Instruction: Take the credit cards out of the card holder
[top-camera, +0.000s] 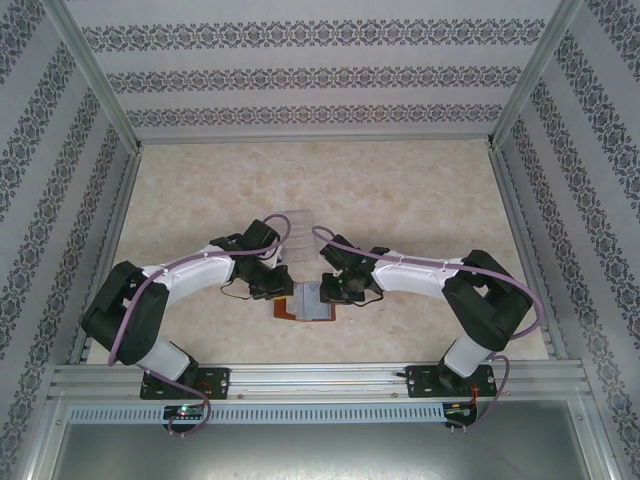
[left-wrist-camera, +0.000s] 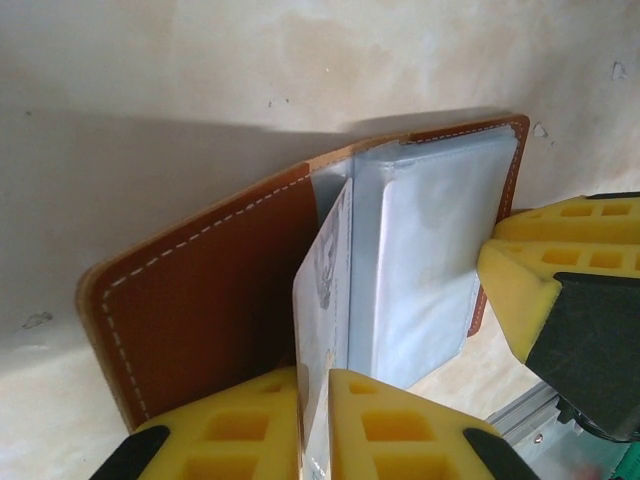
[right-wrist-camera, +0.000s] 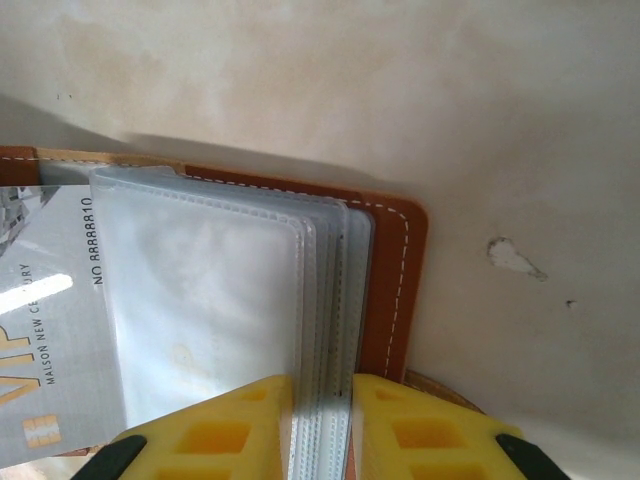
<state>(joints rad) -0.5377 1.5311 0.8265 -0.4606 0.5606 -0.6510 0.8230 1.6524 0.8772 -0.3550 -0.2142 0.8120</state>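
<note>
1. Card holder (top-camera: 305, 303) lies open on the bench (top-camera: 400, 190) between both arms, brown cover down. The clear tray (top-camera: 295, 222) sits just behind it, apart.
2. Right fingers (right-wrist-camera: 270, 420) are clamped on the card holder by its stack of clear sleeves (right-wrist-camera: 320, 330), pinning it for you.
3. Left fingers (left-wrist-camera: 345, 400) sit slightly open either side of one pale card (left-wrist-camera: 322, 300), w/ its edge running btwn them. It doesn't read as a pinch. The card stands tilted btwn the cover and the sleeves. Can't tell if its far end is in a pocket.
4. Risk: pull off-axis and the card binds in the pocket mouth, bends, or drags the whole holder up w/ it.
5. Risk: the sleeves are thin, slick plastic. If the right grip slides, you lose the anchor and the holder goes w/ the card.
6. Risk: the left fingers are round a narrow strip of edge only, so a jerk could let the card slip out and drop.
7. Risk: both sets of fingers work v. close together, so a wide swing on the way out could knock them.
8. Other credit cards: the sleeves look cloudy, so can't tell how many are inside. Task is prob. early.
</note>
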